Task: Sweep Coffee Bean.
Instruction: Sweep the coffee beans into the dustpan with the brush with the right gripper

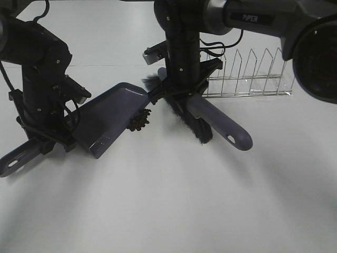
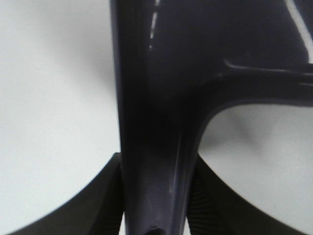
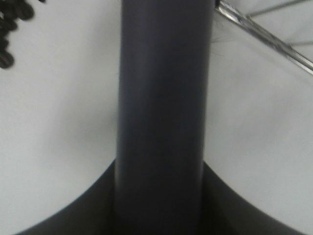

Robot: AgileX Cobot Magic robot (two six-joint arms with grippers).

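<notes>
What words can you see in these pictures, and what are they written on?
"PIPER": white letters on the grey upper part of the right arm.
Faint pale marks near the lower edge of the purple dustpan: too small to read, and they may only be glare.
No writing shows on the brush, and none shows in either wrist view.

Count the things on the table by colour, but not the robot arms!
Purple: 2, the dustpan and the brush
Dark brown: 1, the bean pile
Silver: 1, the wire rack
Total: 4
</notes>
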